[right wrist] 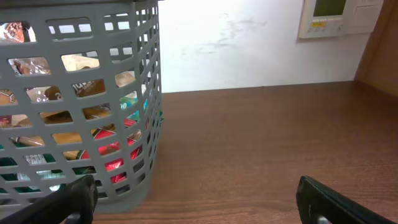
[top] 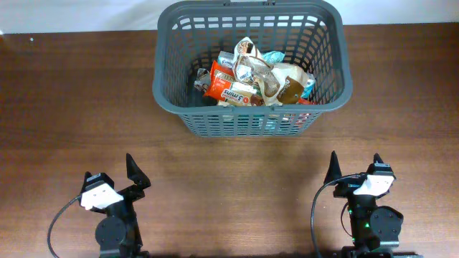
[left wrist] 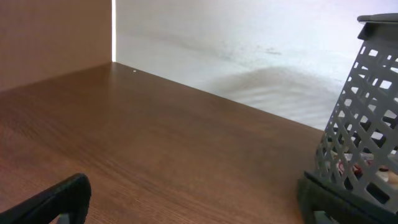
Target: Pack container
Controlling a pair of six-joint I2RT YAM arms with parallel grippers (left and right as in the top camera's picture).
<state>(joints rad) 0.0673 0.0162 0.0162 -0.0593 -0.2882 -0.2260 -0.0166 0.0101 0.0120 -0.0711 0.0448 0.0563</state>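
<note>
While both arms sit at the near edge of the dark brown wooden table (top: 72,107), the large dark grey plastic shopping basket (top: 244,123), rectangular with rounded corners and slotted lattice sides, stands at the far middle of the tabletop, well apart from either gripper. Inside it lies a heap of grocery packets, among them an orange-red wrapper (top: 228,89), a brown and white pouch (top: 287,84) and a teal packet (top: 272,56). The left gripper (top: 111,175) has its jaws spread wide and holds nothing; its wrist view catches the basket's corner at the right edge. The right gripper (top: 356,168) is likewise spread and bare, with the basket's lattice wall at the left of its wrist view.
</note>
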